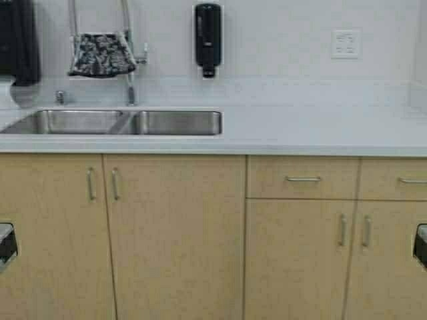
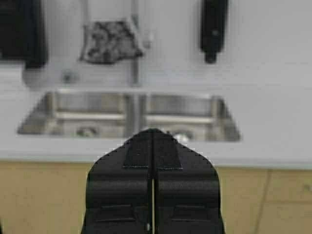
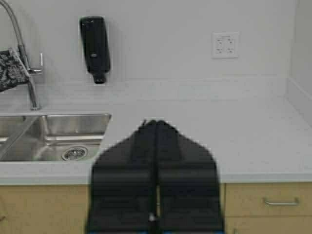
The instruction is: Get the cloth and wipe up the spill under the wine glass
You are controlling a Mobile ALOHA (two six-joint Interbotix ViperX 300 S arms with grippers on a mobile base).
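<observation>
The cloth point(image 1: 101, 55), dark with a pale floral print, hangs over the arched faucet point(image 1: 127, 67) behind the sink. It also shows in the left wrist view point(image 2: 110, 41) and at the edge of the right wrist view point(image 3: 9, 69). The wine glass and the spill are out of view. My left gripper point(image 2: 153, 132) is shut and empty, held low in front of the cabinets, facing the sink. My right gripper point(image 3: 156, 123) is shut and empty, low in front of the counter to the right of the sink. In the high view only the arms' edges show, at the left point(image 1: 7, 243) and at the right point(image 1: 421, 245).
A double steel sink point(image 1: 120, 123) sits in the white counter point(image 1: 313, 127). A black soap dispenser point(image 1: 207, 39) hangs on the wall. A black paper towel dispenser point(image 1: 19, 43) is at far left. Wood cabinets point(image 1: 177, 233) stand below. A wall outlet point(image 1: 345, 43) is at right.
</observation>
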